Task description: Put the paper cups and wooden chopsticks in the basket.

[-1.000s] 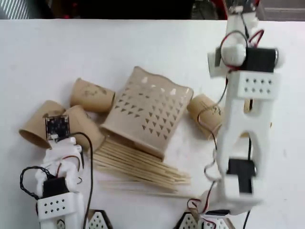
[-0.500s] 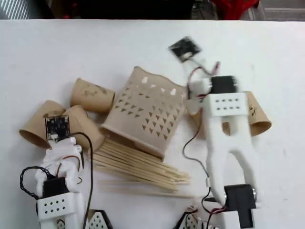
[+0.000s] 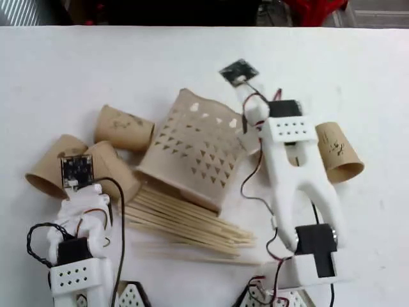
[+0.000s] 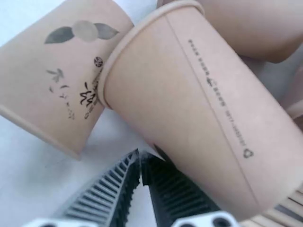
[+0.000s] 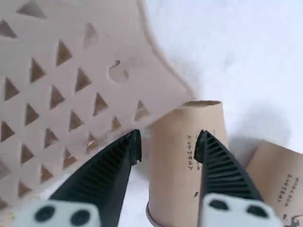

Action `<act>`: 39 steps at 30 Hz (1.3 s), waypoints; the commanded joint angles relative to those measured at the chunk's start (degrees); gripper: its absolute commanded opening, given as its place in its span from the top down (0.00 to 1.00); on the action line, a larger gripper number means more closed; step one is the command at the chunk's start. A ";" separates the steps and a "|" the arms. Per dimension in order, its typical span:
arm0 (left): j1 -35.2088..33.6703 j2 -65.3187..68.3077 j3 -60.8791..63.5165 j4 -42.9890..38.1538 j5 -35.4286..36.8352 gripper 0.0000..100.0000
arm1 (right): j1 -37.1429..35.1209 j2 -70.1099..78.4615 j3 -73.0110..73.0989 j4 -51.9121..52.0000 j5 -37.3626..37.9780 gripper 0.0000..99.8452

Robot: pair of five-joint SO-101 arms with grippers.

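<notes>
Brown paper cups (image 3: 123, 128) all lie on their sides on the white table (image 3: 77, 70), none in the basket. Beige plastic basket with triangle cut-outs (image 3: 198, 150) lies tipped over mid-table, resting over the pile of pale wooden chopsticks (image 3: 192, 225), which sticks out from under it toward the arms. Three cups sit left of the basket: one near its far corner, two against each other nearer the left arm (image 3: 73, 268). Left tool (image 4: 140, 156): ribbed black fingers pressed almost together, nothing between them, tips just beside the plain cup (image 4: 189, 109). The leaf-printed cup (image 4: 61, 71) lies against that cup's rim. Right arm (image 3: 294, 160) stretches over the table just right of the basket. Right tool (image 5: 168, 142) is spread wide and grips nothing. It hangs over another cup (image 5: 173, 184) lying just beside the basket, one finger over the gap between basket and cup, the other over the cup body. Cannot tell if either finger touches it. Last cup (image 3: 339, 153) lies right of the right arm, wide end toward the near edge.
</notes>
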State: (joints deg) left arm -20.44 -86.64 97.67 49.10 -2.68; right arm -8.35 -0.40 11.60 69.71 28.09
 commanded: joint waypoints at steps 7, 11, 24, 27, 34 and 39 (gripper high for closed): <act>0.04 -0.48 -0.26 0.00 0.00 0.97 | 7.43 5.58 0.62 -1.10 -0.88 0.81; 0.04 -0.48 -0.26 0.00 0.00 0.97 | 11.65 7.34 0.35 -3.03 -0.88 0.81; 0.04 -0.48 -0.26 0.00 0.00 0.97 | 16.40 4.70 0.18 -6.37 1.05 0.81; 0.04 -0.48 -0.26 0.00 0.00 0.97 | 13.85 0.13 0.18 -5.05 0.35 0.81; 0.04 -0.48 -0.26 0.00 0.00 0.97 | 8.04 -3.91 -12.75 3.82 -22.15 0.81; 0.04 -0.48 -0.26 0.00 0.00 0.97 | 4.70 4.53 -26.81 9.89 -44.75 0.81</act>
State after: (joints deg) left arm -20.44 -86.64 97.67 49.10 -2.68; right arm -1.67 1.10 -6.42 77.01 -3.82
